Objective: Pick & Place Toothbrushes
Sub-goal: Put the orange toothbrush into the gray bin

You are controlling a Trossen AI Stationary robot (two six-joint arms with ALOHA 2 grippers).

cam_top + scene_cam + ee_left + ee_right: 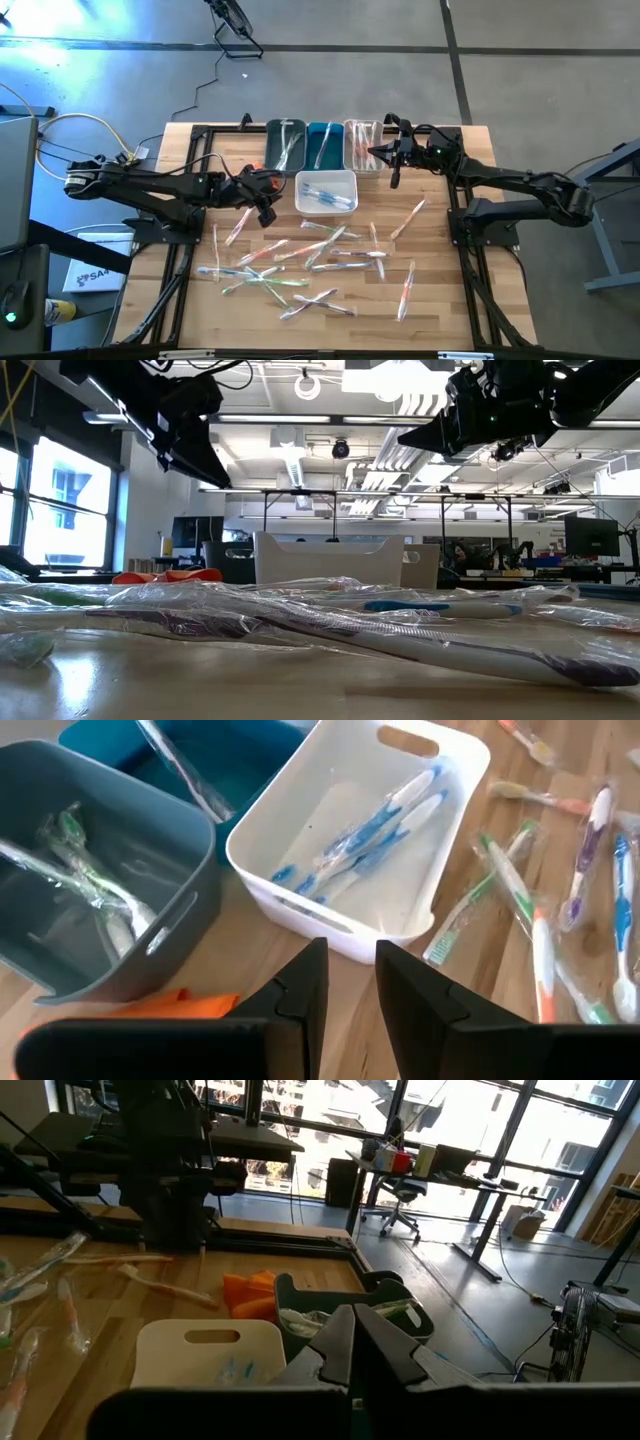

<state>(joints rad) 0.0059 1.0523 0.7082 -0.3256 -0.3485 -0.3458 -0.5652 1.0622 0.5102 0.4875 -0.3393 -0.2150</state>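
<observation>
1. Two grippers raised above the table [200, 335]: left gripper [266, 196] at centre-left of the high view, beside the white bin [326, 192]; fingers [305, 982] parted by a narrow gap, nothing between them.
2. Right gripper [384, 152] at upper centre, over the clear bin [362, 147]; fingers pressed together, holding nothing.
3. Four bins: grey bin [286, 146] with green-handled brushes; blue bin [323, 145] with a wrapped brush; clear bin with pinkish ones; white bin, in front, with blue-handled ones.
4. Many toothbrushes [300, 262] scattered loose across the lower centre of the table.
5. Orange cloth [170, 1005] just beside the grey bin.
</observation>
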